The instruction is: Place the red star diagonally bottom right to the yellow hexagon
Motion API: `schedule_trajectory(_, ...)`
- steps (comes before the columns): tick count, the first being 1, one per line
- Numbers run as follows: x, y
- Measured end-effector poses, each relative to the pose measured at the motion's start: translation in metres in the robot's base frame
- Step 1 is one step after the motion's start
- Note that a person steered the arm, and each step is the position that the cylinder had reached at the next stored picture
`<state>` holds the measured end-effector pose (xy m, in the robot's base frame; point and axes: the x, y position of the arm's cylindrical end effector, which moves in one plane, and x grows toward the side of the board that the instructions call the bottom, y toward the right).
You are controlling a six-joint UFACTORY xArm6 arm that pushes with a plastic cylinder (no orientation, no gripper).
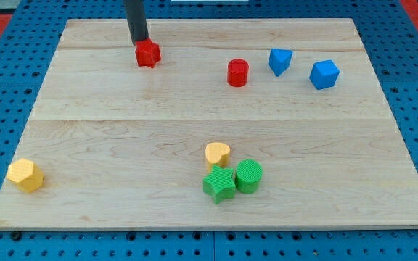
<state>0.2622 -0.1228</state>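
Note:
The red star [148, 54] lies near the view's top, left of centre, on the wooden board [122, 130]. My tip [141, 41] is at the star's upper left edge, touching or almost touching it. The yellow hexagon [25, 175] sits at the board's bottom left corner, far below and to the left of the star.
A red cylinder [238, 72] stands right of the star. Two blue blocks [280, 61] [324, 74] lie at the top right. A yellow block [218, 154], a green star [219, 183] and a green cylinder [250, 175] cluster at the bottom centre.

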Motion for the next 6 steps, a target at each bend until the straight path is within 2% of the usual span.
schedule_trajectory(1, 0.000, 0.026)
schedule_trajectory(2, 0.019, 0.031)
schedule_trajectory(3, 0.057, 0.020)
schedule_trajectory(5, 0.123, -0.018)
schedule_trajectory(6, 0.127, -0.068)
